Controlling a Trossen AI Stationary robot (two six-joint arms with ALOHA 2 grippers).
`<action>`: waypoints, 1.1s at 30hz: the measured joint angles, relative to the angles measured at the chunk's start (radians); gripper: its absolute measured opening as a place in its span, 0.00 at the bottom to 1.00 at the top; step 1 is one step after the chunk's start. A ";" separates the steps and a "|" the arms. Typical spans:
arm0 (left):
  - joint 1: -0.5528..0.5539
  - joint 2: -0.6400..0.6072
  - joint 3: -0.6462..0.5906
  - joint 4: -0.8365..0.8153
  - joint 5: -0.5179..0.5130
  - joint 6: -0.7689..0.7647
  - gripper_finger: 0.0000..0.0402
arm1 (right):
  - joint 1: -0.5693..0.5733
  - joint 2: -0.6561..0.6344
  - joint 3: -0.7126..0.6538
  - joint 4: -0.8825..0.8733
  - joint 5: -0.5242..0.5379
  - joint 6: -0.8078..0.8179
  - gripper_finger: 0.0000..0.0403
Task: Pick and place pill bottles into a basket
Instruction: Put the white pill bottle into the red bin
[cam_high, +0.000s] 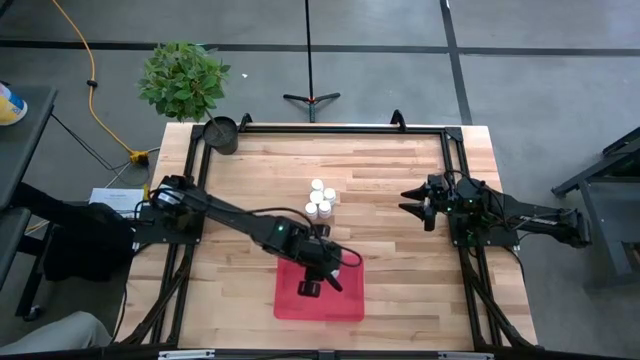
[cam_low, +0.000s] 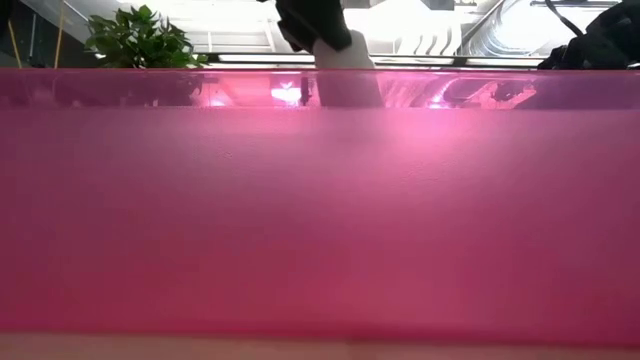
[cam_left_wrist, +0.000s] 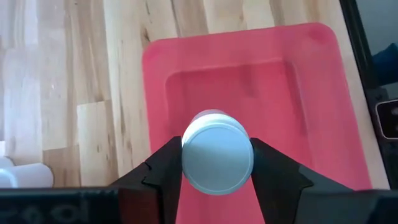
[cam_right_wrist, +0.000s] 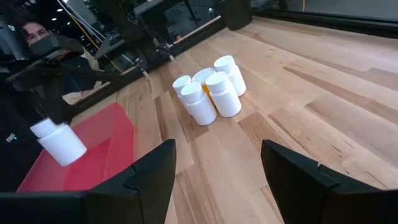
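Hanging over the red basket (cam_high: 345, 305) near the table's front edge, the left gripper (cam_left_wrist: 216, 163) is clamped on a white bottle (cam_left_wrist: 217, 157), its two fingers pressed against the cap's sides. The bottle is held clear above the basket floor, as the right wrist view shows (cam_right_wrist: 59, 141). The other bottles (cam_high: 321, 199) stand bunched together upright on the bare wood near the table's middle, well apart from the basket; one among them shows an amber body. The right gripper (cam_high: 412, 199) waits at the table's right side, its fingers spread apart and holding nothing.
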 joint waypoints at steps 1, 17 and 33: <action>0.000 0.000 0.000 0.000 0.000 0.000 0.48 | 0.000 0.000 0.000 0.000 0.000 0.000 0.56; 0.046 0.001 0.000 0.055 0.005 0.019 0.48 | 0.000 0.000 0.000 0.000 -0.002 -0.001 0.56; 0.043 0.070 -0.001 0.087 0.034 0.004 0.49 | 0.000 0.000 0.000 -0.002 -0.002 -0.027 0.56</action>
